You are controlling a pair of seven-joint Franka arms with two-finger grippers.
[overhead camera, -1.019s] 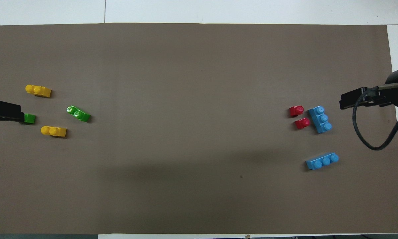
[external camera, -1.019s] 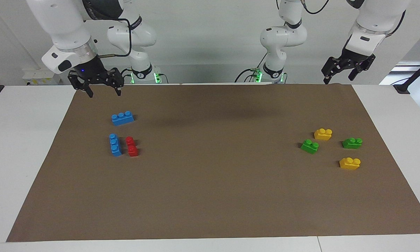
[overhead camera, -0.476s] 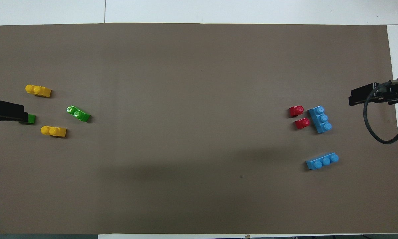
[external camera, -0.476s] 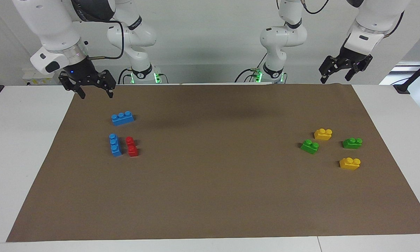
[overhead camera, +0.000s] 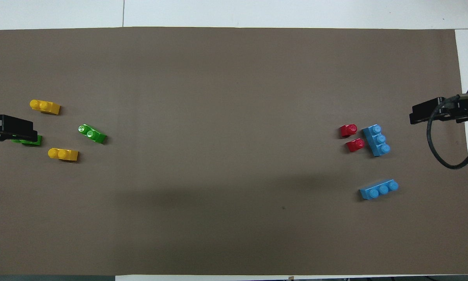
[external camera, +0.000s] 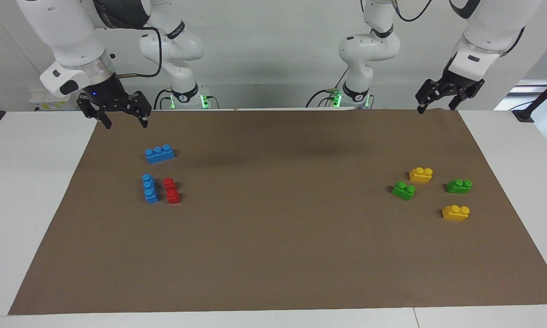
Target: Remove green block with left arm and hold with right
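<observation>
- Since half a second ago: green block and its twin unmoved. Left gripper has dropped slightly and turned; right gripper barely shifted.
- Green block lies flat on the brown mat, studs up, at the left arm's end of the table. Its long axis runs slantwise, one end toward the robots and the table's middle.
- The second green block sits farther toward the table end; overhead it is partly hidden, so its heading is uncertain.
- One yellow block nearer the robots, another farther.
- Left gripper: up over the mat's left end, jaws apart, empty.
- Right gripper: over the mat's end near the blue blocks, fingers spread, empty.
</observation>
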